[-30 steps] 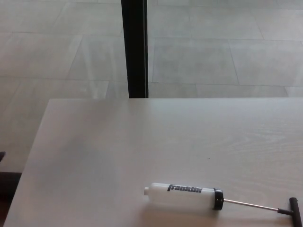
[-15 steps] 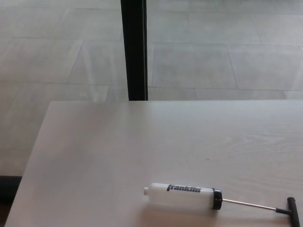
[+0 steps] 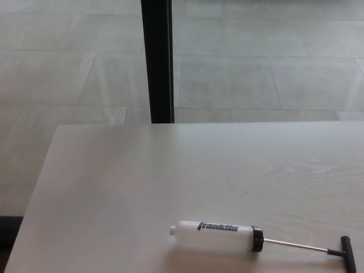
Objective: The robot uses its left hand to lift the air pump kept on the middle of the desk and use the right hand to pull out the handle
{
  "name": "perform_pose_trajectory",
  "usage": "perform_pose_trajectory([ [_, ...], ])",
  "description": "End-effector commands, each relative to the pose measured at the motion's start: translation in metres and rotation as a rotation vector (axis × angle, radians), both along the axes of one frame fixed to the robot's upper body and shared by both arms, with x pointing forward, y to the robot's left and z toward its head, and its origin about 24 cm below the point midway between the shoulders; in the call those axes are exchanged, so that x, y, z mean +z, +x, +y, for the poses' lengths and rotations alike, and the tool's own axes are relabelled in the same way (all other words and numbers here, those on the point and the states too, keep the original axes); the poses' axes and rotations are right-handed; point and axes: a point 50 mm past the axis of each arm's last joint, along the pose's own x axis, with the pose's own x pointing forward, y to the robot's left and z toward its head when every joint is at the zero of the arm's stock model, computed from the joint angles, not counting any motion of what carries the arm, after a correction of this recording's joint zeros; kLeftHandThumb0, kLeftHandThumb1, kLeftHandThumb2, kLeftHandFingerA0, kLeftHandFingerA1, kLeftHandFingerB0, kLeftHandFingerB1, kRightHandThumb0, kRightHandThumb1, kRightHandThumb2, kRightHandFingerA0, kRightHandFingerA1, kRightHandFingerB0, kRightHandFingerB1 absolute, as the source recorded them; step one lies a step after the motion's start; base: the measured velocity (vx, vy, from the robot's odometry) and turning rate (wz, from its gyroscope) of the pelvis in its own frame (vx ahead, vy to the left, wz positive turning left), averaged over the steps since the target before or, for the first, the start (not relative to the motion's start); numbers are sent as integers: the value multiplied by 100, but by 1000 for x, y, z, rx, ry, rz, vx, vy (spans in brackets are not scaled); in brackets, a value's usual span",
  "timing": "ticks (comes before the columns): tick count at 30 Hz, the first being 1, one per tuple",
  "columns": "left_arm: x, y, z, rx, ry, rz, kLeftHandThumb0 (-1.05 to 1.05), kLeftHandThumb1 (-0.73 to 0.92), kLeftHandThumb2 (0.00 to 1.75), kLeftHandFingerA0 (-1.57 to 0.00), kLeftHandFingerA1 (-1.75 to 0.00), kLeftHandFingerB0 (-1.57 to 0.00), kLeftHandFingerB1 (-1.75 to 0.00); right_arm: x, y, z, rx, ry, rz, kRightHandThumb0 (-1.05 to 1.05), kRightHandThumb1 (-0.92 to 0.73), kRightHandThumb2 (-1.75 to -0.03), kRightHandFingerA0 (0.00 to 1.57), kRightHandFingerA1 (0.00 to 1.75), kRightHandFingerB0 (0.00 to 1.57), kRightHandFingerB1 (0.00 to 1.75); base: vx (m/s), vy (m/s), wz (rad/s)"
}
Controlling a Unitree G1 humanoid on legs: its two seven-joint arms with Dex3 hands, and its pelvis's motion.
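The air pump (image 3: pixel 216 238) lies flat on its side on the pale wooden desk (image 3: pixel 142 182), close to the near edge and a little right of the middle of the picture. Its white, translucent barrel carries dark lettering along its length and ends in a small white nozzle (image 3: pixel 173 230) pointing to the picture's left. A black collar (image 3: pixel 257 239) caps the other end, and from it a thin metal rod (image 3: pixel 296 245) runs out to the right, already well extended. The rod ends in a black T-handle (image 3: pixel 347 252) set crosswise, which lies on the desk near the lower right corner.

Neither of the robot's hands shows in the head view, so whether they are released, clenched or grasping cannot be told; nothing touches the pump.

Against the earlier pictures the whole scene has shifted slightly: the desk's far edge sits lower and the pump a touch lower and to the left, which reads as a move of the camera and not of the pump. The pump keeps the same lie on the desk, rod out as before.

Beyond the desk a black vertical post (image 3: pixel 157 60) rises against a floor of large pale tiles (image 3: pixel 256 68).
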Motion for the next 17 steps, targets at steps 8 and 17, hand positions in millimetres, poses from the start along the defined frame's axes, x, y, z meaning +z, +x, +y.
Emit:
perform_pose_trajectory([
  [8,6,-1,8,113,81,-188,-58,77,63,-40,-66,-28,-48,-16,14,19,-131,13,-160,-68,-83,-65,55,58,18,32,0,0,0],
  [17,6,10,10,91,73,-261,-55,59,99,-33,-65,-18,-52,-23,20,30,-78,28,-243,-69,-66,-97,42,63,13,46,0,0,0],
])
